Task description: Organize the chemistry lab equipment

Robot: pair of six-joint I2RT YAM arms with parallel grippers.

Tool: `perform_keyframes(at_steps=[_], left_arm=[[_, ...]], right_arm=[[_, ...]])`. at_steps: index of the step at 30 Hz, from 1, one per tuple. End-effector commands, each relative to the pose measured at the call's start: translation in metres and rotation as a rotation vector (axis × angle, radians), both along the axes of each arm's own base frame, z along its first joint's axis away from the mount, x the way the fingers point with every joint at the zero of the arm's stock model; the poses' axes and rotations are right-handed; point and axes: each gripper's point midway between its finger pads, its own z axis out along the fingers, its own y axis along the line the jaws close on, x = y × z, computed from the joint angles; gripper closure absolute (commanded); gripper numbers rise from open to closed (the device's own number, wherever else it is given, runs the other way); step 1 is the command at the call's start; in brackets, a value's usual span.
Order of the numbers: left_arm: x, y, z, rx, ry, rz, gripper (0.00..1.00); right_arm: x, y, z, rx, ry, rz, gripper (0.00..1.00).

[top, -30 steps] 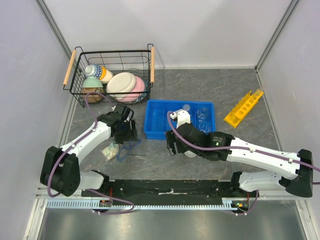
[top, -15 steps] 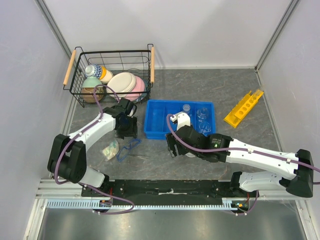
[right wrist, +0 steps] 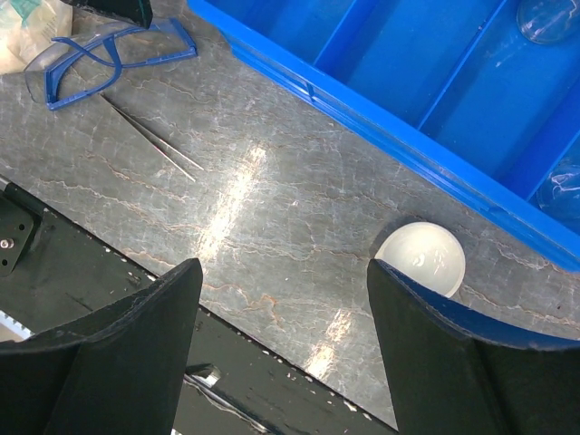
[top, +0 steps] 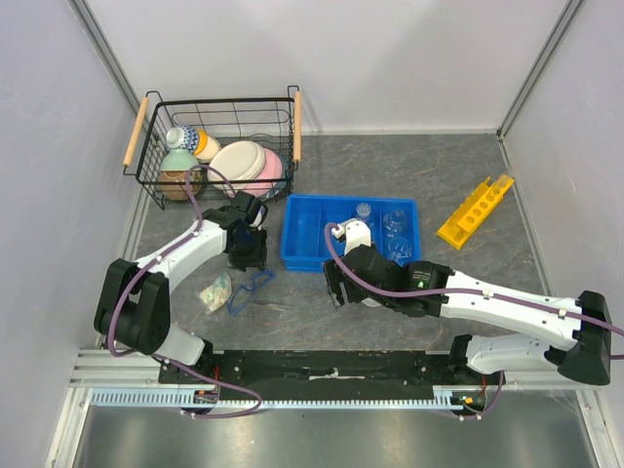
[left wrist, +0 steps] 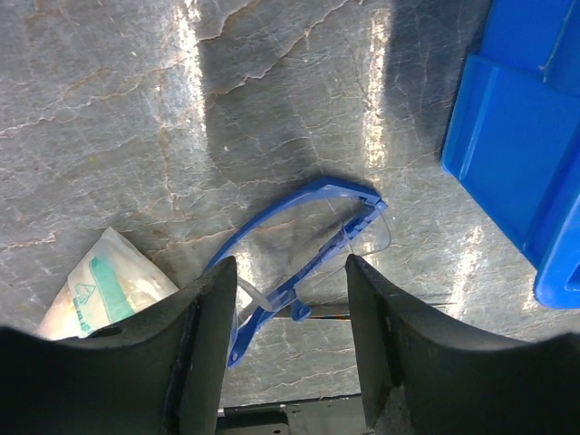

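The left gripper [left wrist: 290,263] hangs spread and empty above the blue safety glasses [left wrist: 358,198], probably lining up a pickup. A sealed packet [left wrist: 100,290] lies at their 8 o'clock, its print too small to read. The right gripper [right wrist: 283,272], fingers wide and holding nothing, hovers with the white domed dish [right wrist: 420,260] at its 4 o'clock. The dish sits just beside the blue tray [right wrist: 381,136]. Glass vessels [top: 395,222] sit inside the tray, and the yellow rack [top: 475,211] lies at its 3 o'clock.

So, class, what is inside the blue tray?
Clear glass vessels sit in the right-hand compartments of the tray; the left ones show bare blue. The right arm hides part of the near middle from above, so that spot cannot be fully checked.
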Motion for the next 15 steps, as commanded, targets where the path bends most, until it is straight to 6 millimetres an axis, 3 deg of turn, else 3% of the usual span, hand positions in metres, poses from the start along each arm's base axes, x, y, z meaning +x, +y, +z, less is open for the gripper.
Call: perform_keyframes(at_steps=[1, 15], left_arm=[[-0.0033, 0.0036, -0.01, 0.017, 0.034, -0.041, 0.44], [-0.0113, 0.0035, -0.0191, 0.016, 0.08, -0.028, 0.65]], right_arm=[[0.0017, 0.0022, 0.0071, 0.037, -0.02, -0.012, 0.19], [0.0002, 0.0004, -0.0001, 0.041, -0.009, -0.019, 0.19]])
